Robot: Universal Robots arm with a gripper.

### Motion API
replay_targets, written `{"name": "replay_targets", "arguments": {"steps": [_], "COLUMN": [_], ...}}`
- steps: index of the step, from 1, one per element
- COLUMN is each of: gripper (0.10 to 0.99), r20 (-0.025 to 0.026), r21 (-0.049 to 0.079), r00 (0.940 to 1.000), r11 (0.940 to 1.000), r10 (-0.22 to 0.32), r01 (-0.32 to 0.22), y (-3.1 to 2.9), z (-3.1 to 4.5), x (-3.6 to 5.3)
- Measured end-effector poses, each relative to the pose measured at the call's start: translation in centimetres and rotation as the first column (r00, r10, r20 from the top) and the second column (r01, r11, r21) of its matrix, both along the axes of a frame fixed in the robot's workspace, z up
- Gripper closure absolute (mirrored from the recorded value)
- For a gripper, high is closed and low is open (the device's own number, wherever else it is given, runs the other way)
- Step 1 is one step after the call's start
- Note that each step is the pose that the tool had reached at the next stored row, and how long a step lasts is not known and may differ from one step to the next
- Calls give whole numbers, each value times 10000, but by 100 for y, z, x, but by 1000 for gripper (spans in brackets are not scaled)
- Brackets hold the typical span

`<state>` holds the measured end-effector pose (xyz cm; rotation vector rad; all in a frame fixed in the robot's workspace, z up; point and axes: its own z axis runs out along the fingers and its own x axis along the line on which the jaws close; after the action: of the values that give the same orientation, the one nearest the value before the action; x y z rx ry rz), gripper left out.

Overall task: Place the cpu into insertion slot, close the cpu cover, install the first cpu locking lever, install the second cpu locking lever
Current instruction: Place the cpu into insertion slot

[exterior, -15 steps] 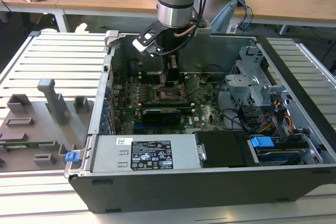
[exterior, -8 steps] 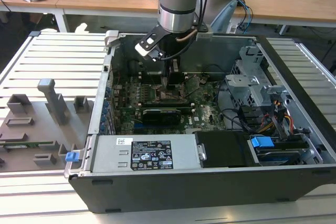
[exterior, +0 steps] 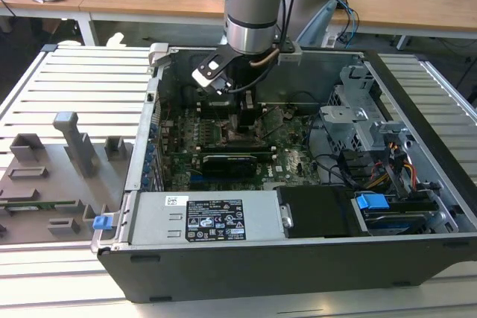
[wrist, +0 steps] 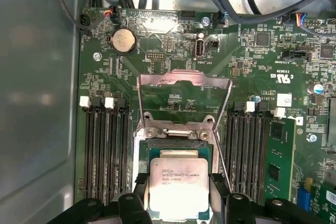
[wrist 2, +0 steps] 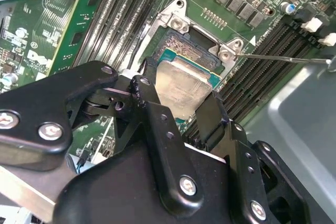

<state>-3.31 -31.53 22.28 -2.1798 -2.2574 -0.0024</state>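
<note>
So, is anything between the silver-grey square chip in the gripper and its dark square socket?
Nothing visible. The silvery cover frame stands swung open beyond the socket, and the chip is right over it.

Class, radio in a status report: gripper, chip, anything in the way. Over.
Black gripper shut on flat silver-grey square CPU. CPU over dark silver-rimmed socket. Silvery hinged cover frame raised; nothing seen blocking.

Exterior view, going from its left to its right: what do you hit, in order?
Grey fixture blocks → blue clip → hand, shut on the cpu as the first wrist view shows → metal drive cage → orange cables.
</note>
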Motion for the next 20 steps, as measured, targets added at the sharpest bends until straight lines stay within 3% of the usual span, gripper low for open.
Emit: {"name": "replay_targets", "arguments": {"steps": [9, 16, 20], "gripper": [545, 545, 545], "r20": [1, 0, 0], "r21": [1, 0, -1], "r00": [10000, 9991, 9995], "r11": [10000, 9991, 9995], "r10": [-6, -415, -330], "r01": [6, 415, 330], "y": [0, 1, 8], "z": [-155, -188, -199], "x": [2, -6, -6]}}
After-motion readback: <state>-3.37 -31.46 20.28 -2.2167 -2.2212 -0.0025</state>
